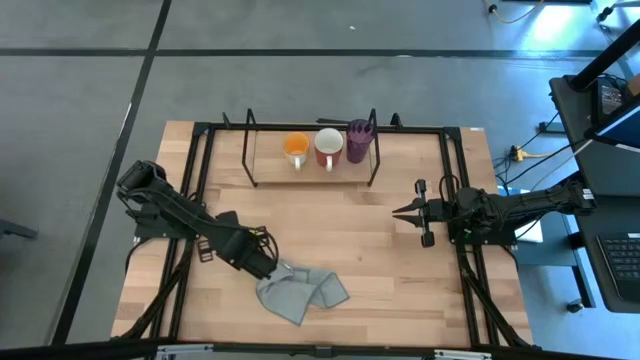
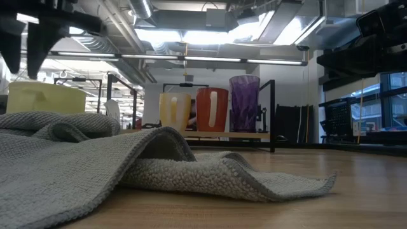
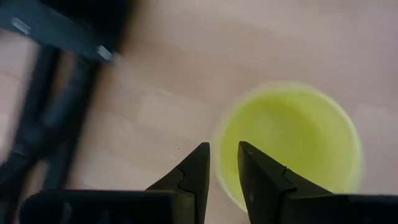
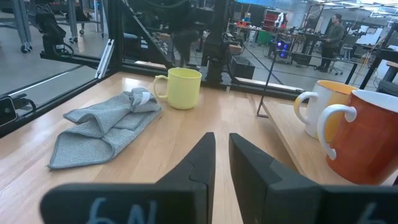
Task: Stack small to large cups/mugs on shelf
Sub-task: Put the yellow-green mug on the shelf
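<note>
Currently: left gripper [image 3: 224, 163] hovering slightly parted over yellow mug [image 3: 292, 143], nothing showing inside it | right gripper [image 1: 412, 213] idling near table's [image 1: 380, 260] right edge, nearly closed, holding nothing | shelf [image 1: 262, 160] carrying three cups

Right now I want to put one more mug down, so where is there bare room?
The shelf is bare left of the orange mug. Bare table lies between the shelf, the grey cloth and the right pincer. It is crowded around the cloth, left pincer and yellow mug.

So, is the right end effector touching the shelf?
Apart. The high view shows bare table between the right end effector and the shelf.
</note>
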You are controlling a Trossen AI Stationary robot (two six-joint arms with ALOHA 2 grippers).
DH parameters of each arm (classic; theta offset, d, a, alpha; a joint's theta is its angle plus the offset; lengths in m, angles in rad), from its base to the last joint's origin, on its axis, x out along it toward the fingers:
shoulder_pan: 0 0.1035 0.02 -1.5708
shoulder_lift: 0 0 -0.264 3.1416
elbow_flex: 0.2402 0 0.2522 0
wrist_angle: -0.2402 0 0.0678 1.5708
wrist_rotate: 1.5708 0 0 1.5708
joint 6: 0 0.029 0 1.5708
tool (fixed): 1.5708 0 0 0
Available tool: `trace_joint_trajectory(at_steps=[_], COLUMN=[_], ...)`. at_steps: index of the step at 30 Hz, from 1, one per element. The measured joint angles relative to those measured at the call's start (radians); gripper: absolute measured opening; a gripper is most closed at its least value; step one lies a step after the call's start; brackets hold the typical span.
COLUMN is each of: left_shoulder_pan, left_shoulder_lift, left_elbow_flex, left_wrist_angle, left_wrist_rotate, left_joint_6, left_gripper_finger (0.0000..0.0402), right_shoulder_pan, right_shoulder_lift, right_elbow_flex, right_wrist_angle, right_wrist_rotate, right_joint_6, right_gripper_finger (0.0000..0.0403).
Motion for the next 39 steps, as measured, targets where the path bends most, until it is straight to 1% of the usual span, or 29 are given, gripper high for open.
trace_joint_trajectory(at_steps=[3,6,10,12,17,21,24,27,30,33,35,39], left_shoulder_pan=[0.000,0.000,0.000,0.000,0.000,0.000,0.000,-0.001,-0.001,-0.001,0.003,0.005], left_shoulder_lift=[-0.014,-0.060,-0.201,-0.275,-0.455,-0.602,-0.672,-0.676,-0.636,-0.606,-0.593,-0.585], left_elbow_flex=[-0.007,-0.076,-0.203,-0.257,-0.333,-0.378,-0.407,-0.429,-0.436,-0.436,-0.436,-0.436], left_wrist_angle=[-0.061,0.004,0.188,0.239,0.205,0.199,0.226,0.290,0.398,0.474,0.447,0.350], left_wrist_rotate=[-0.002,-0.017,-0.069,-0.085,-0.059,-0.046,-0.049,-0.095,-0.150,-0.151,-0.118,-0.062], left_joint_6=[0.010,0.028,0.037,0.054,0.093,0.156,0.161,0.193,0.255,0.346,0.346,0.296], left_gripper_finger=[0.0078,0.0078,0.0078,0.0078,0.0078,0.0078,0.0078,0.0078,0.0078,0.0078,0.0078,0.0078], right_shoulder_pan=[0.000,0.000,0.000,0.000,0.000,0.000,0.000,0.000,0.000,0.000,0.000,0.000], right_shoulder_lift=[0.000,0.000,0.000,0.000,0.000,0.000,0.000,0.000,0.000,0.000,0.000,0.000], right_elbow_flex=[0.000,0.000,0.000,0.000,0.000,0.000,0.000,0.000,0.000,0.000,0.000,0.000], right_wrist_angle=[0.000,0.000,0.000,0.000,0.000,0.000,0.000,0.000,0.000,0.000,0.000,0.000], right_wrist_rotate=[0.000,0.000,0.000,0.000,0.000,0.000,0.000,0.000,0.000,0.000,0.000,0.000], right_joint_6=[0.000,0.000,0.000,0.000,0.000,0.000,0.000,0.000,0.000,0.000,0.000,0.000], right_gripper_finger=[0.0049,0.0049,0.0049,0.0049,0.0049,0.0049,0.0049,0.0049,0.0049,0.0049,0.0049,0.0049])
